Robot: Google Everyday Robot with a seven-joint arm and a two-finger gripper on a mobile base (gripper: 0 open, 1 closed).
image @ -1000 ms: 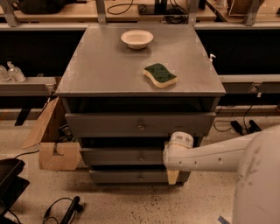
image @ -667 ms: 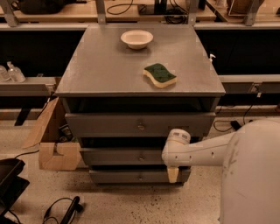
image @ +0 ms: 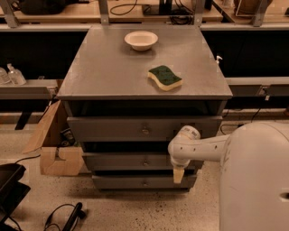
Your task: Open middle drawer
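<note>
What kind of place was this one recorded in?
Probably a lab or workshop: a grey metal three-drawer cabinet on speckled floor, cable-strewn workbenches behind, and an open brown cardboard box beside it. The robot's tool hangs before the cabinet's lower right.

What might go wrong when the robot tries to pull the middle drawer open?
1. The gripper hangs right of the knob of the middle drawer and low, near the bottom drawer; it may miss the knob or bump a drawer front.
2. The lower knob looks alike and sits just below, so the gripper might catch the wrong one.
3. A hard tug could shake the bowl and sponge on top.
</note>
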